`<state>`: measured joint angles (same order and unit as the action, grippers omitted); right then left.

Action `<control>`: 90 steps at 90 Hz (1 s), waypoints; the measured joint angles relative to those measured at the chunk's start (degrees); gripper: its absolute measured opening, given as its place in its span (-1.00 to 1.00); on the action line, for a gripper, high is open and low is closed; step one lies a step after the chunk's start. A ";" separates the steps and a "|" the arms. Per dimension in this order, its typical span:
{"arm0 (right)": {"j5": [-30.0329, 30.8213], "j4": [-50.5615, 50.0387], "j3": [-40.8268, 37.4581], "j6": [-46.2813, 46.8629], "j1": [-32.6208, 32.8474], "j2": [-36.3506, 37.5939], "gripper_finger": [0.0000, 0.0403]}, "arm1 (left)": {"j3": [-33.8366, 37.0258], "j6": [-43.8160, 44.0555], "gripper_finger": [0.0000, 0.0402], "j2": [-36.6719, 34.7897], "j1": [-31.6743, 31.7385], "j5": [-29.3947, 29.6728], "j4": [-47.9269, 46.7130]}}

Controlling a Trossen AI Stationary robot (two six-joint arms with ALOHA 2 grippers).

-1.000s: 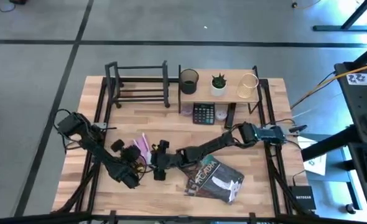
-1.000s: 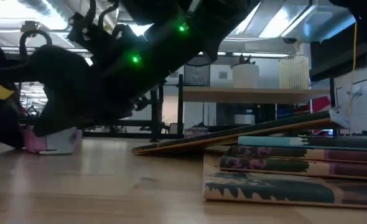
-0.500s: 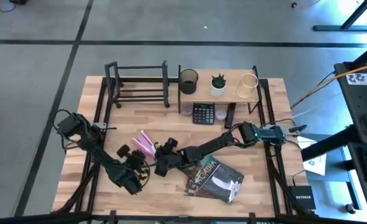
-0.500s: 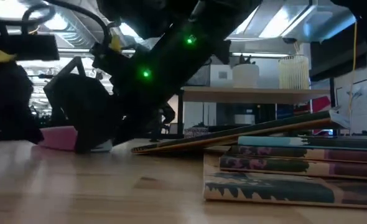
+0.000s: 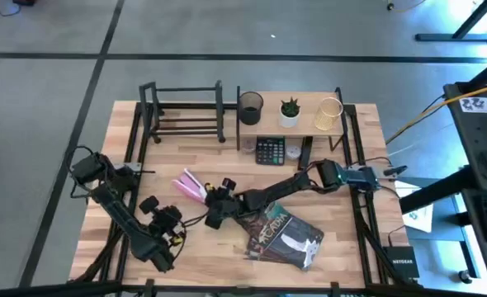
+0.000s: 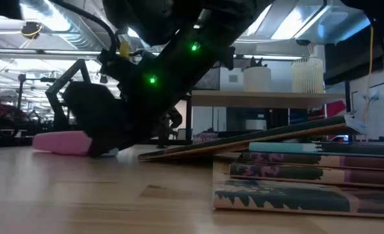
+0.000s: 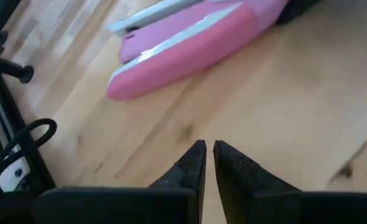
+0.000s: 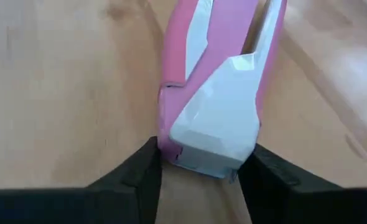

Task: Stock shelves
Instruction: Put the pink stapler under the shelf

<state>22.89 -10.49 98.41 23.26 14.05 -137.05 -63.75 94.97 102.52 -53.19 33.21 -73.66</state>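
My right tool grips the near end of the pink stapler, mid-counter. My left tool, nearly closed and empty, hangs near the counter's front-left. The book rack stands bare (books unshelved, front-right); the wooden shelf holds a few pieces. Most stocking remains.

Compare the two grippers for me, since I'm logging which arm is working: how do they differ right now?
The right gripper is closed around the end of the pink stapler; the left gripper is shut on nothing. The right one sits mid-table at the stapler; the left one hangs apart from it, nearer the front edge. Both point down toward the wooden table.
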 joint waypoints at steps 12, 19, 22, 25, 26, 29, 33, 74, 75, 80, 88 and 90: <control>-5.88 -7.71 -0.11 -2.84 0.12 3.72 -0.24 | 0.00 -0.89 -0.92 0.00 -3.11 -0.28 -2.73; -11.86 -10.86 -0.09 -4.58 0.10 6.39 -0.24 | 0.00 0.37 -0.92 0.00 -4.72 0.18 -4.05; -13.97 -12.27 -0.09 -5.34 0.06 7.34 -0.24 | -0.04 1.23 -0.92 0.00 -5.26 0.77 -4.48; -15.64 -13.24 -0.35 -5.56 0.04 8.47 -0.24 | -0.30 2.30 -0.92 0.00 -5.85 1.44 -4.96; -16.11 -13.33 -0.62 -5.63 0.04 8.85 -0.24 | -0.42 2.62 -0.92 0.00 -6.03 1.72 -5.01; -17.43 -13.49 -1.99 -5.66 0.04 10.37 -0.24 | -0.74 3.46 -0.92 0.00 -6.53 2.70 -4.94; -18.70 -13.33 -4.65 -5.48 0.15 12.83 -0.24 | -1.24 4.00 -0.92 0.00 -6.95 4.02 -4.95; -1.42 12.83 -53.57 29.13 15.37 51.10 -0.24 | -2.38 7.96 -0.92 -0.04 -8.59 17.27 -2.92; -0.12 13.25 -54.48 30.38 16.10 51.76 -0.24 | -2.39 7.79 -0.92 -0.04 -8.58 17.63 -2.62; 5.72 15.24 -58.67 36.40 19.86 54.82 -0.24 | -2.38 6.57 -0.92 -0.04 -8.41 19.46 -1.22; 15.83 17.67 -64.18 46.99 26.64 58.31 -0.24 | -2.40 3.79 -0.92 -0.04 -7.56 21.93 1.83; 18.82 18.05 -65.31 50.12 28.44 58.83 -0.24 | -2.40 3.01 -0.92 -0.04 -7.21 22.56 2.65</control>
<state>41.71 7.57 33.10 73.37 42.49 -78.22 -66.15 97.98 102.48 -60.40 55.76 -71.01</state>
